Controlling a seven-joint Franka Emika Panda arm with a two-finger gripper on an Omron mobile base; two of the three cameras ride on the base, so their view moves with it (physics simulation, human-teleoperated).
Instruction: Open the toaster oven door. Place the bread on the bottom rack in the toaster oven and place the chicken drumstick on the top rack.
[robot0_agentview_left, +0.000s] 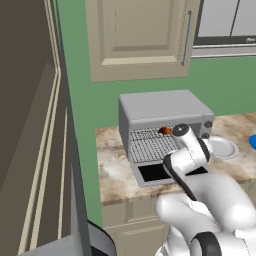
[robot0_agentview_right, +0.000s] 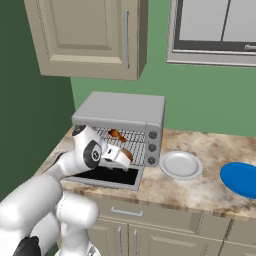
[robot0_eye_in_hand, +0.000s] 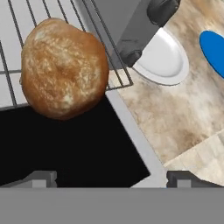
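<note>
Tan bread (robot0_eye_in_hand: 63, 68) on bottom rack (robot0_agentview_left: 152, 147) inside toaster oven (robot0_agentview_right: 120, 117); door (robot0_eye_in_hand: 74, 144) down; drumstick (robot0_agentview_left: 165, 131) on top rack; my gripper (robot0_eye_in_hand: 111, 178) released; task apparently complete.

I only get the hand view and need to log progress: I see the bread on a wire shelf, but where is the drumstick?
Observer: The chicken drumstick lies on the top rack, inside the toaster oven.
Operator: And which shelf is the bread on?
Observer: From the right base view, the bread sits lower than the drumstick, at the front edge of the bottom rack.
Operator: Is the door fully down?
Observer: Yes, the toaster oven door hangs open, folded down roughly level in front of the opening.
</note>
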